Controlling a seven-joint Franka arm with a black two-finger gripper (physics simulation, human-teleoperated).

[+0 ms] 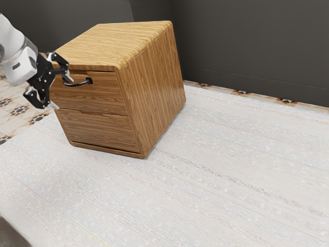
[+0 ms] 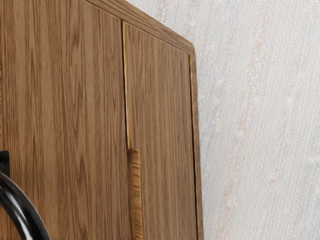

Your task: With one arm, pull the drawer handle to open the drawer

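A wooden cabinet [image 1: 133, 77] with two drawers stands on the pale floor. The top drawer [image 1: 100, 95] carries a black curved handle [image 1: 78, 82] and its front looks about level with the cabinet's face. My gripper [image 1: 59, 91] is at the exterior view's left end of that handle. Its fingers stand wide apart, one fingertip [image 1: 67, 76] by the handle's end and the other lower, against the drawer front. In the wrist view the handle [image 2: 17, 212] curves close under my hand, with the top drawer's front [image 2: 65, 110] and the lower drawer [image 2: 160, 130] beyond it.
Pale woven, carpet-like floor [image 1: 231, 170] spreads to the exterior view's right and front of the cabinet. A patterned tile strip [image 1: 18, 110] lies behind my arm, and a dark wall [image 1: 247, 41] closes the back.
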